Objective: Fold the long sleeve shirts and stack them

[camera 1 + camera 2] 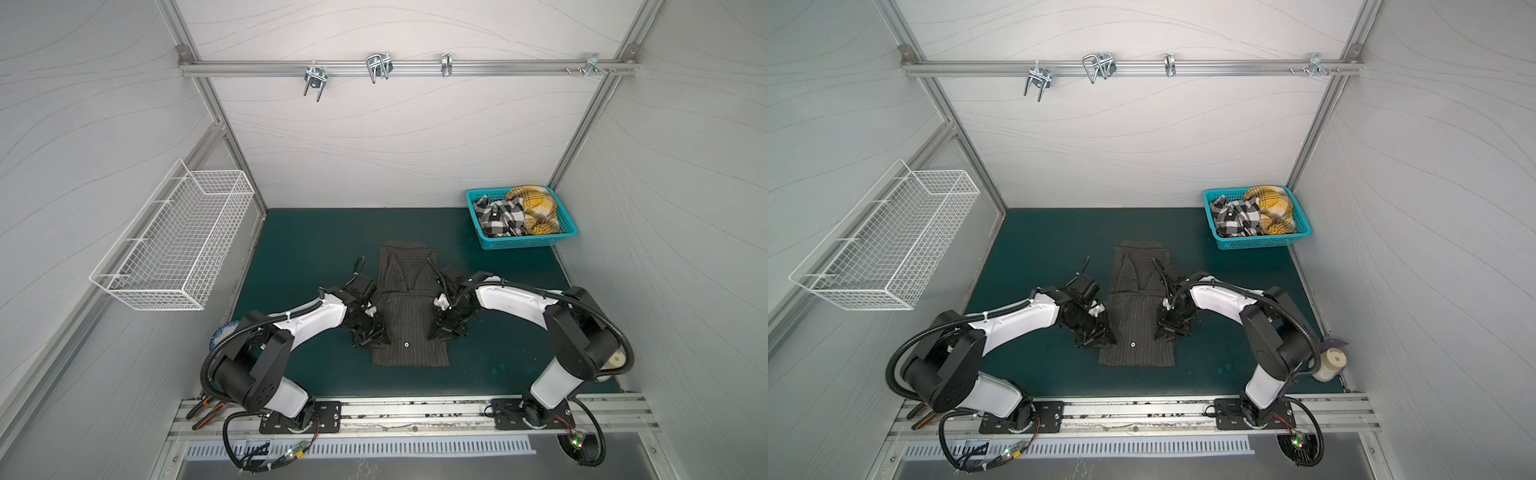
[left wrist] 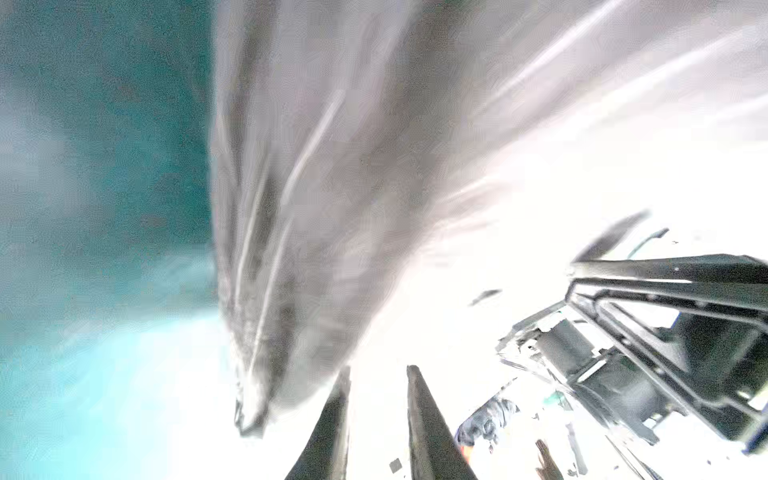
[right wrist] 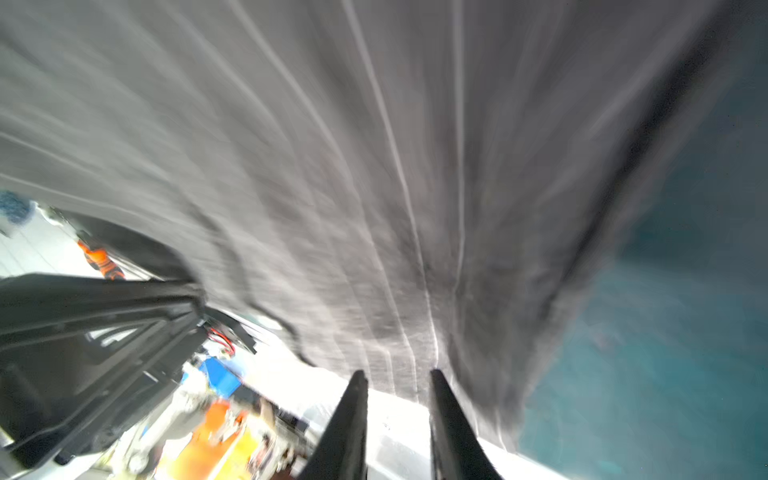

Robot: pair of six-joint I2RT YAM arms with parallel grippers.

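Charcoal pinstripe shirt [image 1: 409, 316] lies folded in a narrow strip at frame centre on the green mat [image 1: 307, 249]. Teal basket [image 1: 523, 240], right of centre, holds the black-and-white plaid shirt [image 1: 496, 218] and yellow plaid shirt [image 1: 536, 208], both bunched. White wire basket [image 1: 174, 257] hangs at left. Left gripper [image 1: 374, 337] and right gripper [image 1: 441, 334] sit at the strip's side edges, jaws slightly apart and clamping nothing. Wrist views are blurred.

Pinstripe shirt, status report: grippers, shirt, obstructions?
Jaws parted, empty: left gripper and right gripper flank the pinstripe shirt. It lies flat on the mat, sides folded in. Nothing in the way; plaid shirts sit in the basket.
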